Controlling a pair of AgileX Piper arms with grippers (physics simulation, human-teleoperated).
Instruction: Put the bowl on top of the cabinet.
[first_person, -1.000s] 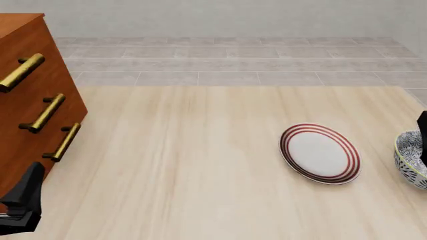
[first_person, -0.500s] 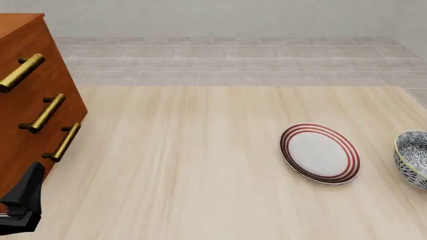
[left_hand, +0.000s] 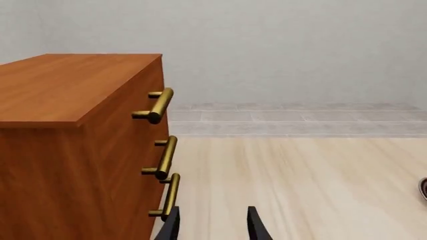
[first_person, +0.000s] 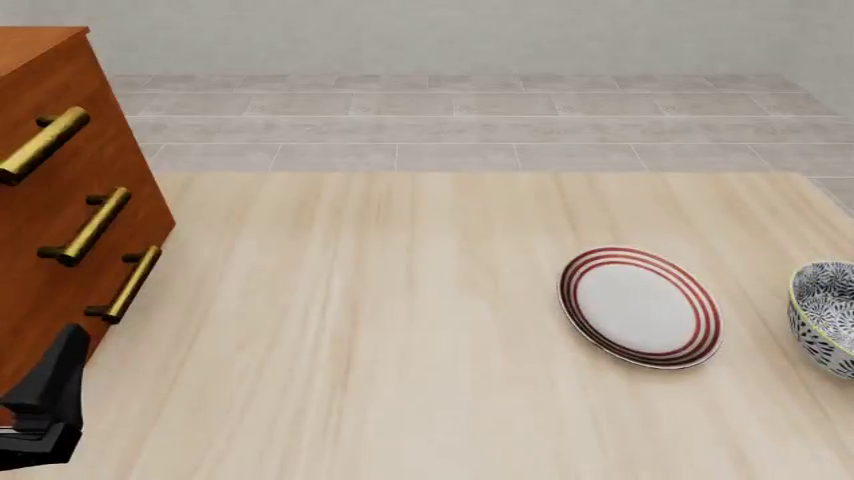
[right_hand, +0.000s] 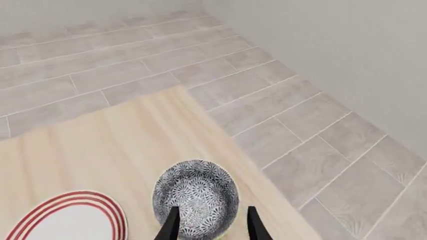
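The bowl (first_person: 826, 317), white with a dense dark floral pattern, stands upright at the table's far right edge. In the right wrist view the bowl (right_hand: 195, 196) lies just beyond my right gripper (right_hand: 212, 228), which is open and hangs above the bowl's near rim with nothing held. This gripper does not show in the front view. The reddish-brown cabinet (first_person: 60, 215) with brass bar handles stands at the far left. My left gripper (first_person: 56, 368) rests low beside the cabinet's front. In the left wrist view this gripper (left_hand: 212, 228) is open and empty next to the cabinet (left_hand: 73, 150).
A flat white plate with red rings (first_person: 641, 306) lies left of the bowl, also seen as the plate (right_hand: 65, 220) in the right wrist view. The table's right edge (right_hand: 227, 130) runs close past the bowl, with tiled floor (right_hand: 300, 130) beyond.
A second ago a dark part of my right arm showed at the front view's right edge above the bowl; it has since left that view. The bowl, plate and left arm have not moved.
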